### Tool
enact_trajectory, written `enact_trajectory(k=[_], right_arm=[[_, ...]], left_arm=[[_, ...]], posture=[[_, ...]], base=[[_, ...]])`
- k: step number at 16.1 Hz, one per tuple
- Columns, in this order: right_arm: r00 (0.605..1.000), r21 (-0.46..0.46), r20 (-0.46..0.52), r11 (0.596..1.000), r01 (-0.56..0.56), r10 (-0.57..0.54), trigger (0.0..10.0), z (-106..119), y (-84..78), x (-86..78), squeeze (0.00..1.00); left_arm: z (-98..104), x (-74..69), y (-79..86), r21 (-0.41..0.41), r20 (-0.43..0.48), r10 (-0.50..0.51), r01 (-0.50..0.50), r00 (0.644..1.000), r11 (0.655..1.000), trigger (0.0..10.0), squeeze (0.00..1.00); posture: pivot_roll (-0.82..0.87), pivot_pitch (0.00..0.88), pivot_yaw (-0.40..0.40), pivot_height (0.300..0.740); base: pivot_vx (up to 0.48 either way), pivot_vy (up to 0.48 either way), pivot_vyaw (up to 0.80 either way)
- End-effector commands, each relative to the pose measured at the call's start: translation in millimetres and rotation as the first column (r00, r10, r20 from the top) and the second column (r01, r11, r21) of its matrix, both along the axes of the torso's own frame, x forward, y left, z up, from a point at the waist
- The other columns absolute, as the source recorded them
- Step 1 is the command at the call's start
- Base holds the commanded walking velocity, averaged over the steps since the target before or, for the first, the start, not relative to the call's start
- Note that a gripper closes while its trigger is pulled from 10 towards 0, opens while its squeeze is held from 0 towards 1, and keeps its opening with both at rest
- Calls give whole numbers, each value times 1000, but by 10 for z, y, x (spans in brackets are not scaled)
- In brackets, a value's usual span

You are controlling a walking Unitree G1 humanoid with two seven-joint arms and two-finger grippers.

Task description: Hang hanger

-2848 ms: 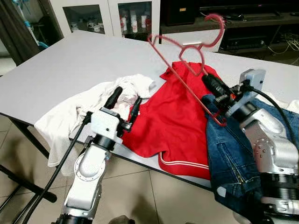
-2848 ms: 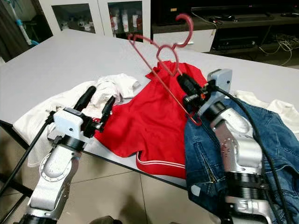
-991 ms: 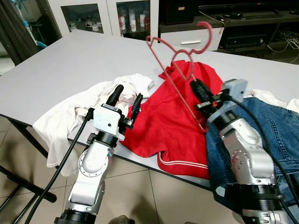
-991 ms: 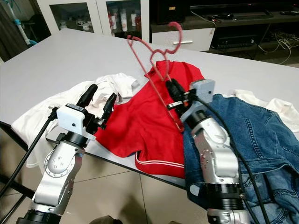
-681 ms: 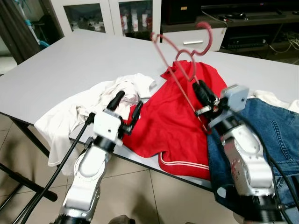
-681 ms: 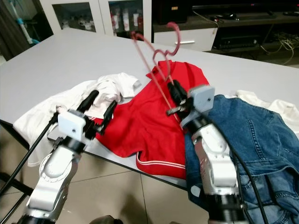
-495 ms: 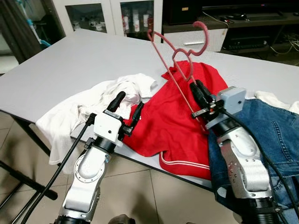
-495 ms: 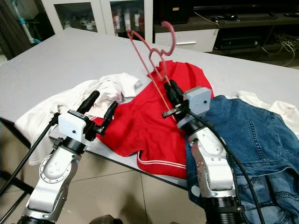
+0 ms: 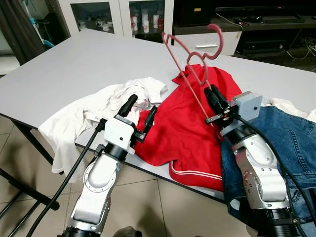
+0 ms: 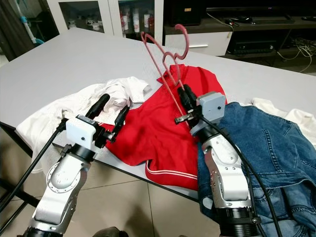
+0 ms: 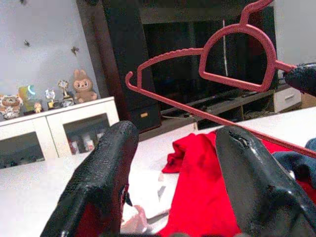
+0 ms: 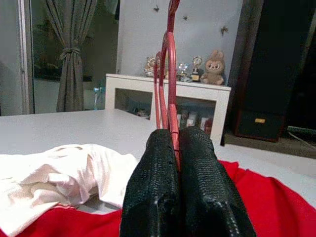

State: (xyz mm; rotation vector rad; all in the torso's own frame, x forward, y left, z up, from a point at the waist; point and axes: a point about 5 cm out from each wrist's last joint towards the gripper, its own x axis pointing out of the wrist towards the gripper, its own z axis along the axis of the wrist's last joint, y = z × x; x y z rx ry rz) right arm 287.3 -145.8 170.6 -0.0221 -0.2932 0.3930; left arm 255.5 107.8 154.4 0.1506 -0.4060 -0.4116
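- Right gripper [image 9: 215,96], arm raised over the table [image 9: 74,64], clenches the pink hanger [image 9: 190,59] aloft above the red shirt [image 9: 182,128].
- Left gripper [image 9: 140,109] hovers released near the white cloth [image 9: 94,111].

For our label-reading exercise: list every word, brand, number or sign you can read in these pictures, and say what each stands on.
No text can be read anywhere.
Bottles in the glass cabinet: labels too small and blurred.
Red hanger, red shirt, denim jacket, white garment: no print shows.
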Motion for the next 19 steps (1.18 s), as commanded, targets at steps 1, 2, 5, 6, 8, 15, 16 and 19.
enact_trajectory(k=[1,2,5,6,8,15,16,19], right_arm=[[999,-7,38,1000,11,-11,10000,75,-22,3,0],[999,-9,35,1000,22,-22,10000,59,-37,-2,0],[998,0,30,999,50,-49,10000,31,-61,-31,0],[998,-3,28,999,52,-52,10000,20,-67,-39,0],[998,-7,27,998,55,-55,10000,13,-79,-40,0],[998,-33,40,998,55,-53,10000,44,-96,-10,0],[998,-36,42,998,54,-53,10000,47,-100,-9,0],[997,-40,45,998,58,-56,10000,55,-98,-8,0]], left_arm=[[-1,19,-17,-1,-3,-9,9,1000,1000,10000,0],[5,26,-18,4,-3,-17,17,1000,1000,10000,0],[11,58,-20,21,-3,-33,33,999,999,10000,0],[14,64,-38,26,-3,-39,39,999,999,10000,0],[12,68,-54,36,-3,-44,44,999,998,10000,0],[-15,88,-102,59,-10,-66,66,998,996,10000,0],[-16,93,-107,60,-10,-68,69,998,996,10000,0],[-16,103,-120,64,-12,-77,78,997,995,10000,0]], posture=[[-17,0,16,740],[-36,0,37,740],[-49,0,51,740],[-53,0,52,740],[-53,0,52,740],[-70,0,47,740],[-73,0,50,740],[-79,0,56,740]], base=[[0,0,0],[0,0,0],[0,0,0],[0,0,0],[0,0,0],[0,-221,0],[0,-337,0],[0,-342,0]])
